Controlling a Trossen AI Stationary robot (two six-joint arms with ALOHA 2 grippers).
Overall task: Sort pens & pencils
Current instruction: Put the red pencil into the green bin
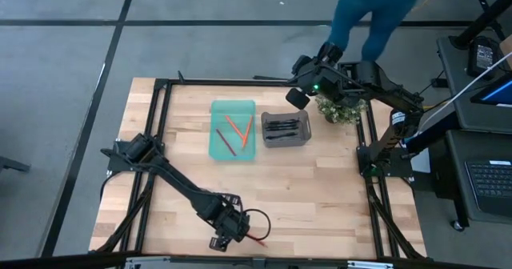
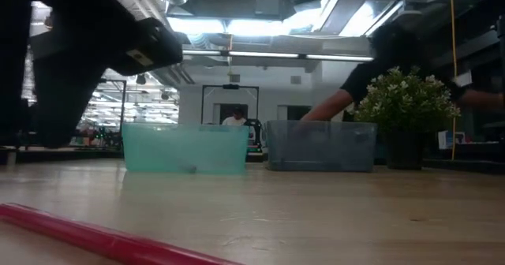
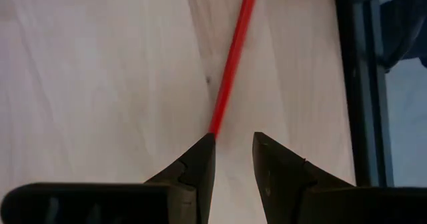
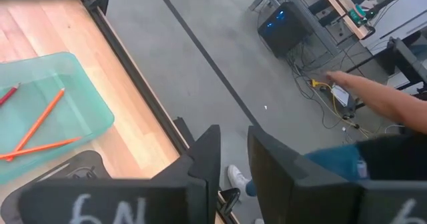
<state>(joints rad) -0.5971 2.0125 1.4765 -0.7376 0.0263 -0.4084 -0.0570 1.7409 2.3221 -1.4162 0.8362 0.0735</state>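
Wooden table [image 1: 320, 189] with a black frame. Two bins stand side by side toward the far edge: a teal bin [image 1: 233, 130] holding three pencils [image 1: 237, 126], orange and dark red, and just beside it a grey bin [image 1: 286, 129] holding the black pens [image 1: 282, 126]. A potted plant [image 1: 340, 107] stands near the grey bin's right. A person [image 1: 370, 13] stands beyond the far edge, one arm reaching out in the right wrist view.

Left arm reaches across to the near edge. Left gripper [image 3: 233, 143] hangs low over the boards, fingers parted with a narrow gap, nothing between them. One red pencil [image 3: 232, 63] lies flat on the table; its near end sits at the tip of one finger, just off the gap. Its long axis runs straight ahead of the gripper, roughly in line with the fingers. Judgement: the pinch needs a small sideways shift to straddle the shaft.

Right gripper [image 4: 232, 151] waits high past the table's far edge, fingers slightly apart, empty. Left arm is far nearer.
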